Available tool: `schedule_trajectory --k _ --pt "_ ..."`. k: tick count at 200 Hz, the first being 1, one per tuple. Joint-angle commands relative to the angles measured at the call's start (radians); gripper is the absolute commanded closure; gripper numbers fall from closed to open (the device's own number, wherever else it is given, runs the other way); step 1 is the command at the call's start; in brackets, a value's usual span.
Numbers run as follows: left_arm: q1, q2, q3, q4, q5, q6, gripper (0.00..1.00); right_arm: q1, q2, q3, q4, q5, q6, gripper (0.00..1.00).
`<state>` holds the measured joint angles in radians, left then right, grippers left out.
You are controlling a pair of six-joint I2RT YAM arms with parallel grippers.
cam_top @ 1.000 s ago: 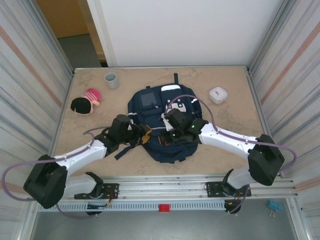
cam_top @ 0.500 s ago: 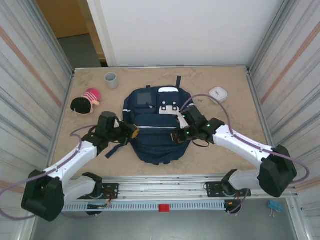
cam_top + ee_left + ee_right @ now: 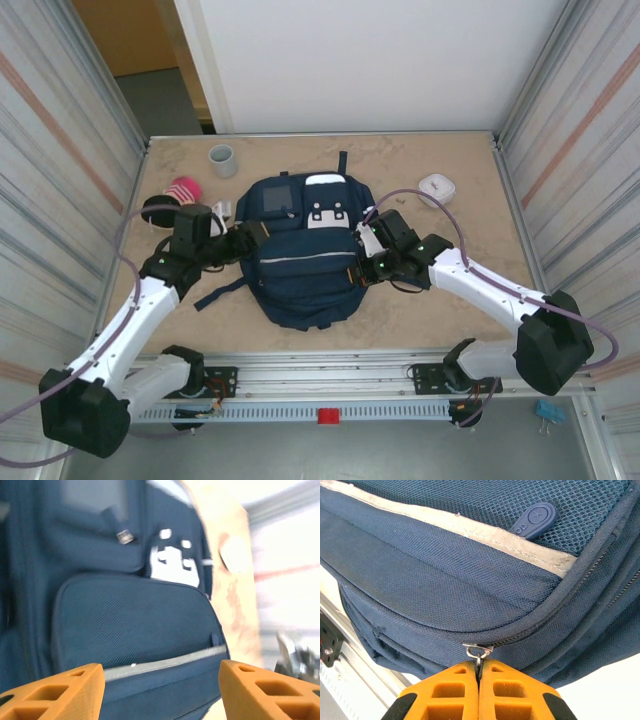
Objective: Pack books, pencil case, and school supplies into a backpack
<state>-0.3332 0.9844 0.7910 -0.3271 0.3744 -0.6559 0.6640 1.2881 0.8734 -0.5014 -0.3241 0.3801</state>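
Beige table (image 3: 400, 160), corrugated walls (image 3: 60, 150), backpack (image 3: 300, 290) centred

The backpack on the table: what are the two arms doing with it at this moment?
The navy backpack lies flat in the middle of the table. The right claw is shut on a small metal zipper pull at the bag's right edge. The left claw is open at the bag's left side, facing the front pocket and holding nothing. So the work seems to be on the zipper.
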Motion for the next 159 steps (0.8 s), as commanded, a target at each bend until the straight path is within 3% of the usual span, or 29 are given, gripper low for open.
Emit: schedule_trajectory --k 1,10,18,38,55,90,127,137,159 --pt "-0.037 0.022 0.047 0.035 0.154 0.617 0.39 -0.011 -0.019 0.035 0.006 -0.043 -0.023 1.0" --pt "-0.046 0.05 0.071 0.028 0.362 0.794 0.39 -0.011 -0.021 0.033 0.009 -0.041 -0.019 1.0" --pt "-0.075 0.077 0.098 -0.005 0.415 0.926 0.39 -0.01 -0.021 0.031 0.016 -0.039 -0.015 1.0" --pt "-0.209 0.163 0.157 -0.097 0.291 1.197 0.37 -0.011 -0.027 0.022 0.036 -0.043 -0.003 1.0" --pt "-0.306 0.251 0.184 -0.109 0.152 1.336 0.32 -0.01 -0.032 0.018 0.044 -0.045 0.005 1.0" --pt "-0.341 0.394 0.182 0.07 0.14 1.313 0.38 -0.011 -0.032 0.007 0.048 -0.037 0.006 1.0" --pt "-0.399 0.521 0.23 0.094 -0.002 1.362 0.39 -0.013 -0.047 0.001 0.054 -0.033 0.009 1.0" --pt "-0.414 0.545 0.237 0.099 -0.033 1.382 0.45 -0.012 -0.049 0.001 0.056 -0.035 0.009 1.0" --pt "-0.423 0.551 0.229 0.122 -0.04 1.393 0.73 -0.021 -0.05 0.002 0.035 0.0 0.016 1.0"
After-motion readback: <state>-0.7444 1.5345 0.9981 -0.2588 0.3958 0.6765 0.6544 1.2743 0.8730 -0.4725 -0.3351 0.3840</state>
